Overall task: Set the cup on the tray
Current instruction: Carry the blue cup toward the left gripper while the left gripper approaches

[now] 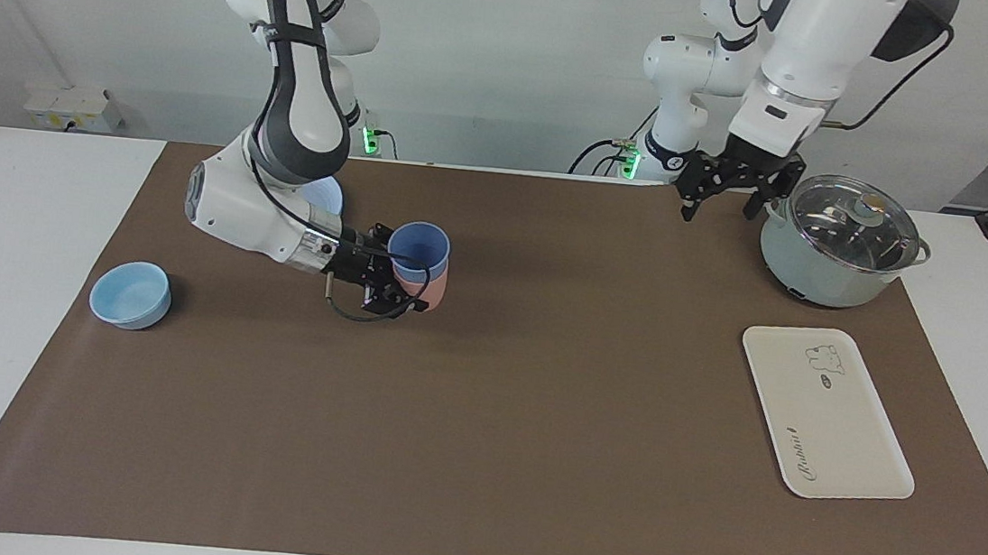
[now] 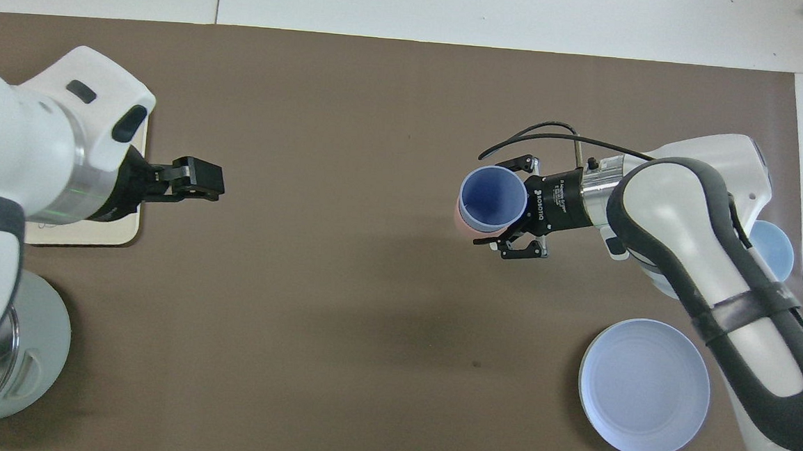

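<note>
The periwinkle-blue cup [image 1: 418, 248] is held nested in a salmon-pink tumbler [image 1: 428, 289] above the brown mat, toward the right arm's end. My right gripper [image 1: 390, 269] reaches in sideways, its fingers on either side of the cup, closed on it; it also shows in the overhead view [image 2: 507, 205] around the cup [image 2: 492, 200]. The cream-white tray [image 1: 825, 414] lies flat toward the left arm's end, and my left arm partly covers it in the overhead view [image 2: 87, 234]. My left gripper [image 1: 723, 204] moves open through the air beside the pot.
A lidded grey-green pot [image 1: 837, 243] stands nearer to the robots than the tray. A round blue plate [image 2: 642, 387] lies under my right arm. A low light-blue bowl [image 1: 130, 294] sits at the right arm's end of the mat.
</note>
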Available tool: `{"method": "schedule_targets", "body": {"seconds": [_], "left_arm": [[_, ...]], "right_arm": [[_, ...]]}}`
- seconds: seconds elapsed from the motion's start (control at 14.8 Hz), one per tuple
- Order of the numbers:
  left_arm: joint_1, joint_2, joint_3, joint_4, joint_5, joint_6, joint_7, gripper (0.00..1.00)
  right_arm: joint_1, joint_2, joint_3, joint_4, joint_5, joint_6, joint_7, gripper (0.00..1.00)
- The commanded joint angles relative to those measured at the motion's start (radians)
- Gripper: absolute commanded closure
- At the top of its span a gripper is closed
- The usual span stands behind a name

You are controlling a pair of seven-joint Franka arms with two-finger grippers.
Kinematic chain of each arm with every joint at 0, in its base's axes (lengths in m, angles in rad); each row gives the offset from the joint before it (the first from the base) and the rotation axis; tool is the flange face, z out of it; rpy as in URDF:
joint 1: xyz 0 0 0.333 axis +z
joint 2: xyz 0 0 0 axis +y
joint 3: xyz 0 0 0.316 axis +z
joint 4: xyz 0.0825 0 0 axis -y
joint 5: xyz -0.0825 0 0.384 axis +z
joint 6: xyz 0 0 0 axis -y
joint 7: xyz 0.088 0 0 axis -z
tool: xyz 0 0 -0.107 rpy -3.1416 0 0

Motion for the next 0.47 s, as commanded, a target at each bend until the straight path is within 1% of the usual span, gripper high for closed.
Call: {"method": "schedule_targets", "body": {"seconds": [0.0,0.27,0.41], "left_arm": [[-0.103,-0.058,0.018,-0.108,-0.030,0.151,-0.205,0.00],[-0.218,-0.040,0.018,-0.114,-0.030,0.300,-0.419,0.00],[-0.248,-0.015,0.018,-0.113,-0.030,0.352,-0.454,0.02]], "right_arm": [[0.060,-0.033,0.000,-0.021,0.032,0.063,0.055,1.00],[0.183,-0.020,0.000,-0.005,0.031,0.239,0.167,1.00],[0.211,-0.014,0.000,0.004,0.029,0.273,0.206,1.00]]}}
